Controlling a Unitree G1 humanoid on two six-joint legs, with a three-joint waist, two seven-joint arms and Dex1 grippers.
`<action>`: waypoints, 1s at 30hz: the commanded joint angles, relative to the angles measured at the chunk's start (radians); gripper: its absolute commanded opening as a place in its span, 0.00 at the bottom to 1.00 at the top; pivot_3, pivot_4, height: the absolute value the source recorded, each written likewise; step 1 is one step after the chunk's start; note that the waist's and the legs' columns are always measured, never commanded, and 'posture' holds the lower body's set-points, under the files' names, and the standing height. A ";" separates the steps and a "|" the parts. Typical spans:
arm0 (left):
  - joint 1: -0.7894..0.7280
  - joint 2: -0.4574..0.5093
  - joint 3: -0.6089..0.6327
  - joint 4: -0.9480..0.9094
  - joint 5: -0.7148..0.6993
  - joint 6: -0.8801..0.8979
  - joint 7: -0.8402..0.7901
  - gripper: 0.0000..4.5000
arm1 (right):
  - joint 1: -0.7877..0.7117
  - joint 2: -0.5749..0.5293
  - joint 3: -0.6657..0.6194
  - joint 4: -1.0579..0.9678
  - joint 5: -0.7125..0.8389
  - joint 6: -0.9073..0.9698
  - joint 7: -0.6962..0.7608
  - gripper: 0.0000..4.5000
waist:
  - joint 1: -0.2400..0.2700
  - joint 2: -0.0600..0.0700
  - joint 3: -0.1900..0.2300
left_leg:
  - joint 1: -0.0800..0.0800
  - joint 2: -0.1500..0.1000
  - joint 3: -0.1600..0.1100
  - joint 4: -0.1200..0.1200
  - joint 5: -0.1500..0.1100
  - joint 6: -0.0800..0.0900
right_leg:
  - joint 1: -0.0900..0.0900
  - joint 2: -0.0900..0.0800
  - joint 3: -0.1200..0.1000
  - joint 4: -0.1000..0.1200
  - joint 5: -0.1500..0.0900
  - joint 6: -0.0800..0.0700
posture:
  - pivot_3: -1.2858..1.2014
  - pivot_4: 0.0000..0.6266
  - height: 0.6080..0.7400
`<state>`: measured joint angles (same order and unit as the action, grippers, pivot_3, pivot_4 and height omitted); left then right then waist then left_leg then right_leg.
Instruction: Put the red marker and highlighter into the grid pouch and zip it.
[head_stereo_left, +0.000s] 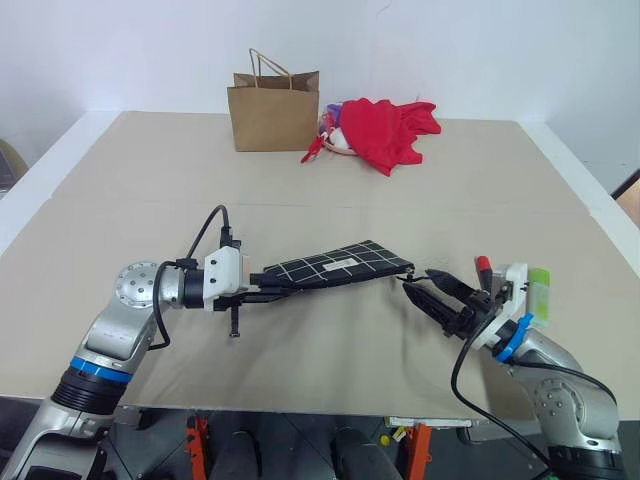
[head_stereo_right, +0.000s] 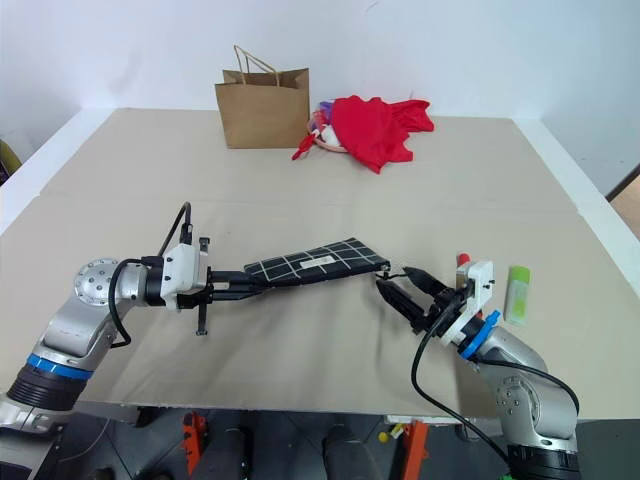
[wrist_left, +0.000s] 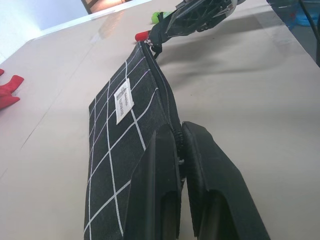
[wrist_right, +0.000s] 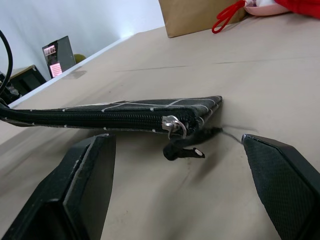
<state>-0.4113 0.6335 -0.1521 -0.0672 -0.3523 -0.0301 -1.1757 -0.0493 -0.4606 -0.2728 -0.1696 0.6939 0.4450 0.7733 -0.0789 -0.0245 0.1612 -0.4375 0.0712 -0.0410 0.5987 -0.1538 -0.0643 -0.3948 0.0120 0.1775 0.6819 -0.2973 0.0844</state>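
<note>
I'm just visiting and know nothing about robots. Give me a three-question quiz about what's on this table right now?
1. True or false: the left gripper is shut on the grid pouch.
2. The right gripper next to the zipper pull is: A) open, B) clamped on the pull.
3. What lies on the table beside the right arm?

Key: 1. True. 2. A. 3. The highlighter and the red marker, both outside the pouch, whose zipper is closed.

Your left gripper (head_stereo_left: 268, 292) is clamped tight, arm reaching level toward the right; your right gripper (head_stereo_left: 432, 293) is spread wide, pointing level toward the left.
</note>
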 joint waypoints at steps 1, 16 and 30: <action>-0.009 -0.002 0.028 -0.032 -0.001 -0.002 0.012 0.00 | -0.030 0.010 -0.017 -0.028 0.015 -0.029 -0.010 0.96 | 0.000 0.000 0.000 | 0.000 0.000 0.000 0.000 0.000 0.000 | 0.000 0.000 0.000 0.000 0.000 0.000 | 0.52 0.24 1.00; -0.009 0.001 0.022 -0.035 0.001 0.001 0.014 0.00 | -0.053 0.012 0.002 -0.038 0.011 -0.057 0.019 0.03 | 0.000 0.000 0.000 | 0.000 0.000 -0.001 0.000 0.000 0.000 | 0.000 0.000 -0.001 0.000 0.000 0.000 | 0.52 0.24 1.00; -0.023 -0.027 0.003 -0.009 0.042 -0.052 0.013 0.00 | -0.164 0.017 0.226 -0.197 -0.035 0.075 -0.054 0.03 | 0.000 0.001 0.001 | 0.000 0.000 -0.002 0.000 0.000 0.000 | 0.000 0.000 -0.001 0.000 0.000 0.000 | 0.52 0.24 1.00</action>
<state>-0.4160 0.6106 -0.1580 -0.0658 -0.3141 -0.0601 -1.1654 -0.1981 -0.4456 -0.0715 -0.3178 0.6638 0.5063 0.7307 -0.0791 -0.0236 0.1618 -0.4379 0.0710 -0.0439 0.5987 -0.1537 -0.0643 -0.3940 0.0121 0.1753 0.6818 -0.2974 0.0842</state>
